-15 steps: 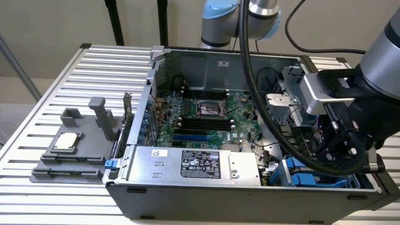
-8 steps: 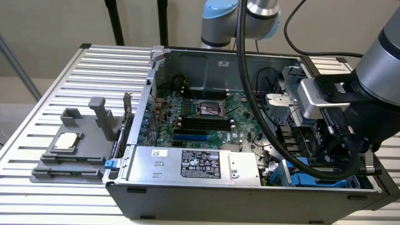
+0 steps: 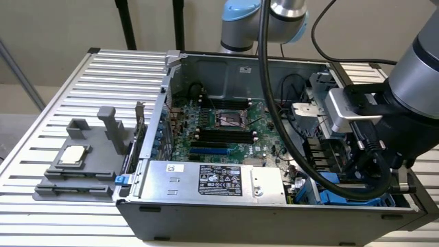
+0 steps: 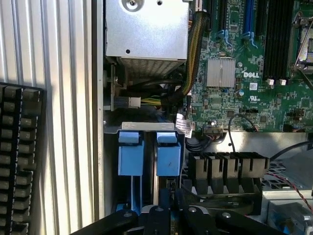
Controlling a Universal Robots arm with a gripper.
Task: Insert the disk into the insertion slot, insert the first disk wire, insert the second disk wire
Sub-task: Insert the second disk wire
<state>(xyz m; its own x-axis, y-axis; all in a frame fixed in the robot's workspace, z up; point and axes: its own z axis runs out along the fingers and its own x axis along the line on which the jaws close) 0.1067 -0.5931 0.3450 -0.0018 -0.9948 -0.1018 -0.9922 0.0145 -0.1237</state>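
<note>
- The fingers (image 4: 157, 215) stood nearly together, with only a narrow dark gap between them. I could not tell whether they pinched something thin, such as a plug, or nothing at all.
- They hung low inside the open computer case (image 3: 274, 226), directly over the insertion slot (image 4: 146, 126). I judged they were held so close because the work here was fine and the bay was narrow.
- Just ahead of the fingers, two blue carrier ends stood upright side by side between the rails of the slot. The nearer one I took for the end of the disk (image 4: 167, 159), which appeared to sit already down in the bay. Its grey body and label were hidden, so I could not be sure how deep it was.
- A little beyond the slot, a bundle of sleeved wires (image 4: 193, 54) came down beside the silver box (image 3: 213, 180). It probably lay there so that its plugs could reach the bay.
- Farther from the fingers lay the green motherboard (image 4: 244, 98), flat on the floor of the case and apart from the bay.
- The case lay on its side on the slatted surface (image 3: 69, 216), surely to give access from above.
- Well apart from the fingers, outside the case, a small square chip (image 3: 72, 154) rested on a grey holder.
</note>
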